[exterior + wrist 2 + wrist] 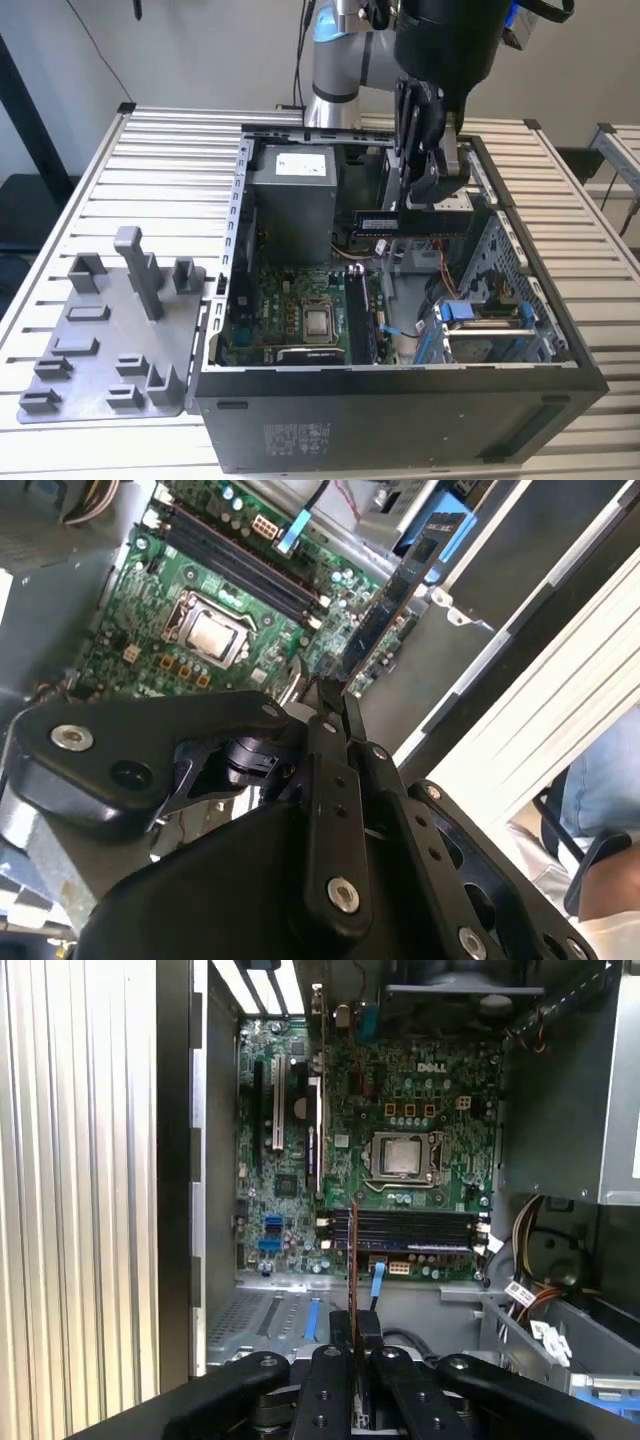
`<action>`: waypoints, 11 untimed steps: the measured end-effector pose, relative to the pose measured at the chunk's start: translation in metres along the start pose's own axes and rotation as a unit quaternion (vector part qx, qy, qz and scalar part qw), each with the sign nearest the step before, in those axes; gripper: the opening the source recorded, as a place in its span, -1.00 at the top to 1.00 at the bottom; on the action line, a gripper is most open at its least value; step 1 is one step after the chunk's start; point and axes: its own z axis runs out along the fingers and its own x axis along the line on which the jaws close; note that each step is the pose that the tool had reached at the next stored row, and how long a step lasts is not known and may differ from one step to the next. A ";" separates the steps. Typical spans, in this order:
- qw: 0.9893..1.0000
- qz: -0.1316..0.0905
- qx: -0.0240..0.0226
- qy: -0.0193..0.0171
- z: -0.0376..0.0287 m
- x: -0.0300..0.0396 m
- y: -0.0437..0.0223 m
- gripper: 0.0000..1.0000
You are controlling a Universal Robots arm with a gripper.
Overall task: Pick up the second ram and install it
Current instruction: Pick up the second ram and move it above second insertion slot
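Right of the peg tray (90, 350), at the motherboard's (290, 300) two o'clock, my tool (432, 200) is clamped on the second ram (385, 222), held above the open case (400, 420). I judge it light, stiff and fragile. It is best pinched by its flat faces, sparing the contacts.

a robotics lab or workshop: a robot arm (345, 60) stands at a slatted metal table (120, 180). an opened pc case (400, 425) with a bare motherboard (280, 290) lies on the table beside a grey pegged tray (100, 340), before a plain wall (200, 50).
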 end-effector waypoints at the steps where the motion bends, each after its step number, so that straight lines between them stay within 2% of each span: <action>1: 1.000 0.001 0.000 0.000 0.0002 0.0000 -0.0017 0.73; 3: 1.000 0.003 0.000 0.000 0.0004 0.0000 -0.0038 0.73; 11: 1.000 0.003 0.000 0.000 0.0004 0.0000 -0.0037 0.73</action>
